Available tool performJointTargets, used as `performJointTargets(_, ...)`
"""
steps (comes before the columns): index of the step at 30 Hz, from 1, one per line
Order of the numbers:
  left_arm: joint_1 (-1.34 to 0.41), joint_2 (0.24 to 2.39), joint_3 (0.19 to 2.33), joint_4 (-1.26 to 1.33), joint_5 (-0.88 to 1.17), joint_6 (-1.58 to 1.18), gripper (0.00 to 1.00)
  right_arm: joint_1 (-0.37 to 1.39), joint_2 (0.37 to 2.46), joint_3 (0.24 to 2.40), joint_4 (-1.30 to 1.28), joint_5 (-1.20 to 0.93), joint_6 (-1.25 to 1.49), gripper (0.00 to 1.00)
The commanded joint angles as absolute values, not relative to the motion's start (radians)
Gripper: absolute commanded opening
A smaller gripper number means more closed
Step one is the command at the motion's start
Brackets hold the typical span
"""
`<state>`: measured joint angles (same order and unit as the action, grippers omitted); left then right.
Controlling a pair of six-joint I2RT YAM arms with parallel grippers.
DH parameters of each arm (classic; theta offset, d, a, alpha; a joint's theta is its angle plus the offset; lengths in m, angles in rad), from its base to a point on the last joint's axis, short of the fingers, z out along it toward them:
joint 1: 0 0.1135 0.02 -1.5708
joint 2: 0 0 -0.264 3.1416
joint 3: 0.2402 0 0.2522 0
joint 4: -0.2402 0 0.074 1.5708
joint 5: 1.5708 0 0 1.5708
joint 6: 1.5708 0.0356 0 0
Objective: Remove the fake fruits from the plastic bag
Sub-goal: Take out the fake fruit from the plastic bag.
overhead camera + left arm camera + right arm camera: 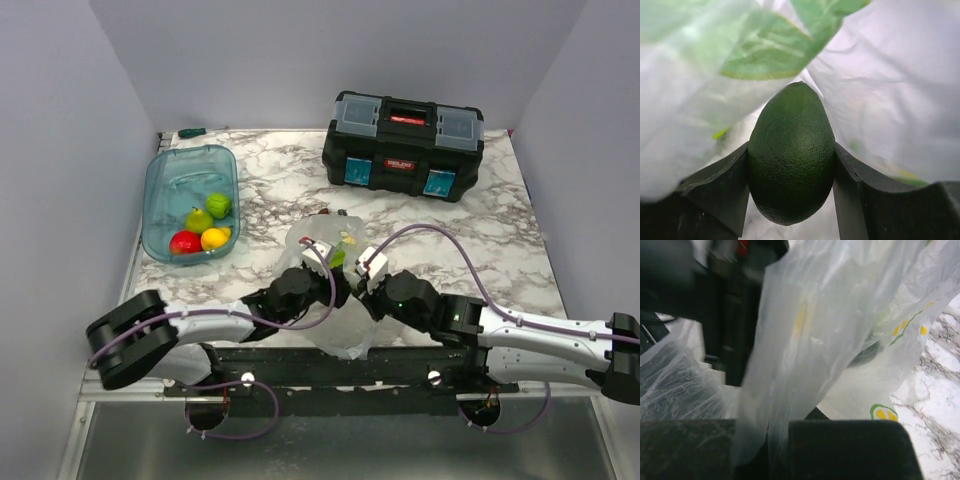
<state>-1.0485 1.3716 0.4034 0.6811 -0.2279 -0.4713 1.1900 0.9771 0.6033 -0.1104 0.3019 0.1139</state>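
One dark green fruit (pixel 791 155) inside the bag (pixel 810 340) | we see left jaws clamped across its sides, long axis running straight out from them | right jaws pinched on bag film | pull straight back.

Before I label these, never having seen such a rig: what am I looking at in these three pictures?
These are two robot arms at the near edge of a marble table. The wide picture comes from a camera above and behind; the others from a camera on each wrist. On the table: a black toolbox, a teal tub holding four fake fruits, and a clear plastic bag. The right claw pinches the bag; the left claw, inside it, grips a dark green fruit.
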Motion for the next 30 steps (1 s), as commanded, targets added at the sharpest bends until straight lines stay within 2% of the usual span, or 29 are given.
performJointTargets(1, -1.024, 1.179, 0.453, 0.338, -0.002, -0.531, 0.19, 1.190, 0.944, 0.550, -0.071, 0.372, 0.168, 0.01)
performJointTargets(3, -1.008, 1.114, 0.460, 0.251, 0.061, -0.552, 0.16, 1.192, 0.941, 0.551, -0.068, 0.405, 0.187, 0.01)
performJointTargets(8, -0.947, 0.956, 0.437, 0.104, 0.185, -0.569, 0.15, 1.192, 0.909, 0.532, -0.036, 0.503, 0.222, 0.01)
performJointTargets(16, -0.815, 0.754, 0.386, 0.050, 0.489, -0.544, 0.12, 1.191, 0.818, 0.515, -0.010, 0.636, 0.291, 0.01)
performJointTargets(23, -0.805, 0.662, 0.453, -0.087, 0.570, -0.546, 0.08, 1.191, 0.802, 0.506, -0.029, 0.611, 0.250, 0.01)
performJointTargets(30, -0.804, 0.630, 0.507, -0.102, 0.766, -0.526, 0.07, 1.191, 0.823, 0.516, -0.032, 0.630, 0.258, 0.01)
